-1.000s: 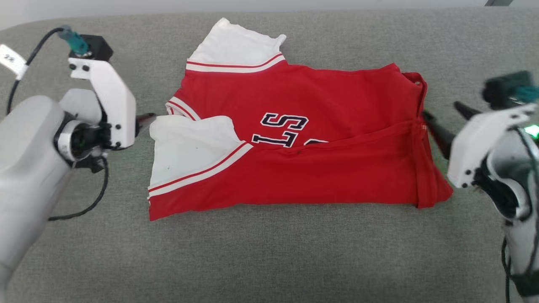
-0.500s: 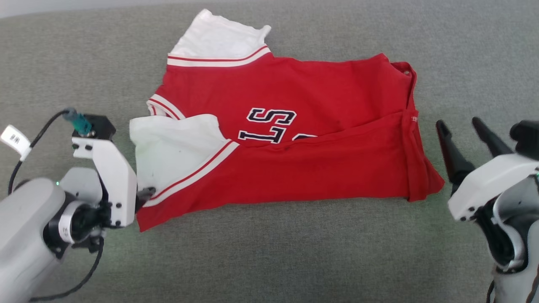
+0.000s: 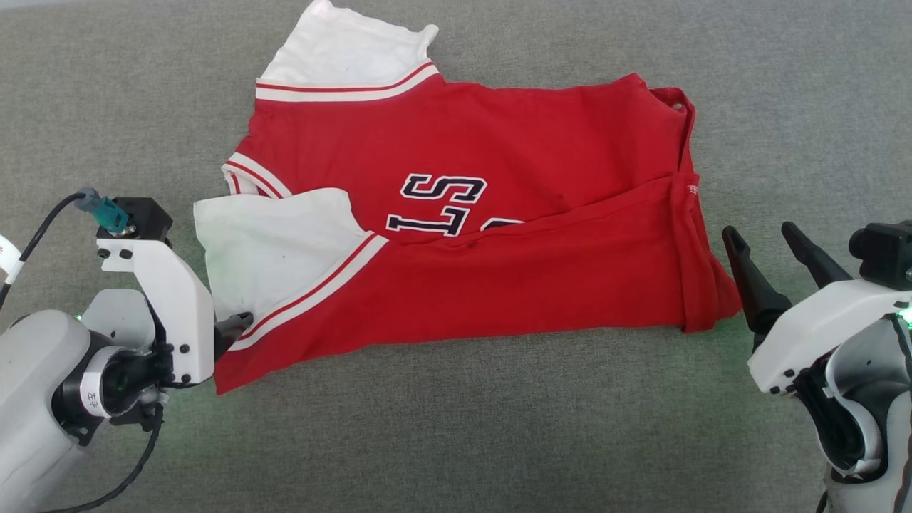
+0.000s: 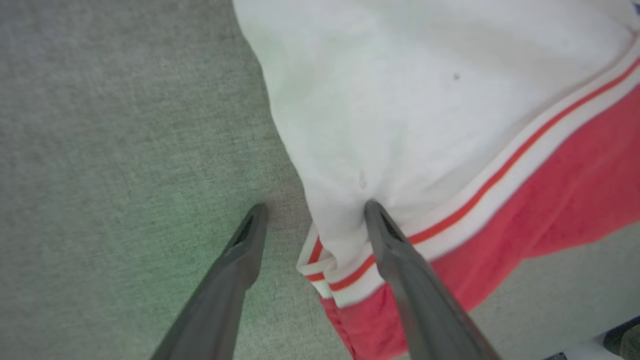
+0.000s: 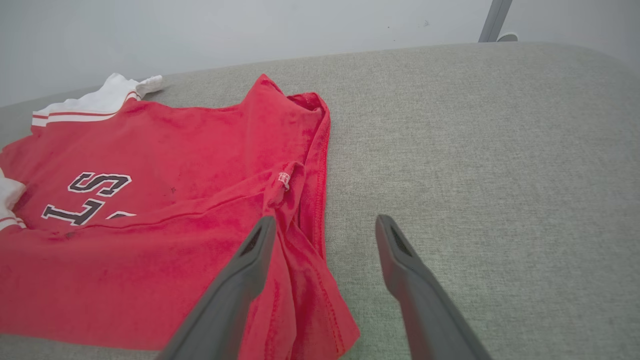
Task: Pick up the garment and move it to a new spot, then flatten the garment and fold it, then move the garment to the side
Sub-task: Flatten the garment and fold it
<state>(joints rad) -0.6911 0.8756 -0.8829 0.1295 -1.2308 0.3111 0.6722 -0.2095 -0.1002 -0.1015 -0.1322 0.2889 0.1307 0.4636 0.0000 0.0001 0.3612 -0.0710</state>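
Note:
The garment point(image 3: 499, 285) lies flat on the grey fabric surface point(image 3: 456, 442), its near half folded up over dark chest lettering, one white sleeve at the far left and one at the near left. My left gripper point(image 3: 239, 326) is open at the near-left corner. In the left wrist view, one finger of the left gripper point(image 4: 315, 209) rests over the striped sleeve trim point(image 4: 500, 170) and the other over bare surface. My right gripper point(image 3: 764, 242) stands open just right of the garment's near-right corner. In the right wrist view the right gripper point(image 5: 325, 221) straddles the garment's point(image 5: 150, 210) red side hem.
The padded surface point(image 5: 475, 150) stretches wide to the right and in front of the garment. A pale wall and a metal post point(image 5: 494, 20) stand behind its far edge. A black cable point(image 3: 43, 228) loops off my left wrist.
The camera has tilted, shifting the whole picture. Relative to the garment, my left gripper moved from the sleeve's far corner to its near trim, and my right gripper drew back along the right hem toward me.

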